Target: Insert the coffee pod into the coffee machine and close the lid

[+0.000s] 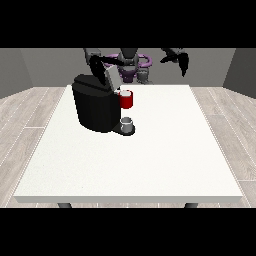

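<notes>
The black coffee machine stands on the left half of the white table. Its grey lid is tilted up and open. A red pod holder juts from the machine's front, and a pale round top shows in it; I cannot tell whether that is the pod. A small grey cup sits on the machine's base under the holder. The hand at the view's left is at the lid's upper edge. The hand at the view's right hangs raised above the table's far edge, fingers relaxed and holding nothing.
The robot's torso stands behind the table's far edge. Wooden floor surrounds the table. The machine and its cup are the only things on the table top.
</notes>
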Available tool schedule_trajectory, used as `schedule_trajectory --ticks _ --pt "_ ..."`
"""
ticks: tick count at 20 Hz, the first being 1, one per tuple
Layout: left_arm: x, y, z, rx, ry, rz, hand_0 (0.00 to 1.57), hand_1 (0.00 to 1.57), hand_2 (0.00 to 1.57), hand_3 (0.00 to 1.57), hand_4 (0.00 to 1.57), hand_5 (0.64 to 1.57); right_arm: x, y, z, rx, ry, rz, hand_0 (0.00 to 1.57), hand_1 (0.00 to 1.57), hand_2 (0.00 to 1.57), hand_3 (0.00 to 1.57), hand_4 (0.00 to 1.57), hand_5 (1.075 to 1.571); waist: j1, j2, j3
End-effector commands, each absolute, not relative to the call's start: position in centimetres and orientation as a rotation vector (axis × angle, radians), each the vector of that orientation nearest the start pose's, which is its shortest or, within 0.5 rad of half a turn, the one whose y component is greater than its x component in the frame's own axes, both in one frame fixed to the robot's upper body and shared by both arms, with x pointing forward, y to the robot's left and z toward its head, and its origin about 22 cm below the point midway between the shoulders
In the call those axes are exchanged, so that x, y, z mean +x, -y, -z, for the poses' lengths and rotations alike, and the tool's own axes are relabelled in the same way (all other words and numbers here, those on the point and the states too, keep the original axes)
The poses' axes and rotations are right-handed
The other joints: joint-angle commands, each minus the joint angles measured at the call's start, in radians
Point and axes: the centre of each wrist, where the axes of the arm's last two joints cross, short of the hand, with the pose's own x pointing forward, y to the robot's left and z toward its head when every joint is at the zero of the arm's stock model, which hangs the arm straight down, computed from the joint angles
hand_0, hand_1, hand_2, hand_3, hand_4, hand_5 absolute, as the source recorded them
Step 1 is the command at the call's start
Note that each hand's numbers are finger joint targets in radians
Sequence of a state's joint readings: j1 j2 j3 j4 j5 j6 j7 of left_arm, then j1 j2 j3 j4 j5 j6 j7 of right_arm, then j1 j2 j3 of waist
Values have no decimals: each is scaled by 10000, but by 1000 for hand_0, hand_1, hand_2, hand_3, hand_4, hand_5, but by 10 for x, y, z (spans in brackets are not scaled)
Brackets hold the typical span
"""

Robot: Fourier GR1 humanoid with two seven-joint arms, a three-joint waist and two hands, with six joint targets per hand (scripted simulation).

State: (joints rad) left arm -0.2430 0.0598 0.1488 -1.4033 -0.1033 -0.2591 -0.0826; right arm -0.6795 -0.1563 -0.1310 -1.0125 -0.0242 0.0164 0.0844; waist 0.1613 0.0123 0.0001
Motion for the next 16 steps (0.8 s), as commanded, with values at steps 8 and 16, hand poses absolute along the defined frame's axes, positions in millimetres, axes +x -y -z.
schedule_trajectory --ticks 8,16 --pt "300 -260 -29 -206 16848 3100 0 0 0 0 339 1571 419 183 -139 -474 16776 -3044 0 0 0 0 119 1571 354 523 -3" --pt "306 -246 -35 -359 17404 3148 0 0 0 0 362 1571 423 162 -166 -333 17539 -3573 0 0 0 0 0 1571 588 1098 -4"
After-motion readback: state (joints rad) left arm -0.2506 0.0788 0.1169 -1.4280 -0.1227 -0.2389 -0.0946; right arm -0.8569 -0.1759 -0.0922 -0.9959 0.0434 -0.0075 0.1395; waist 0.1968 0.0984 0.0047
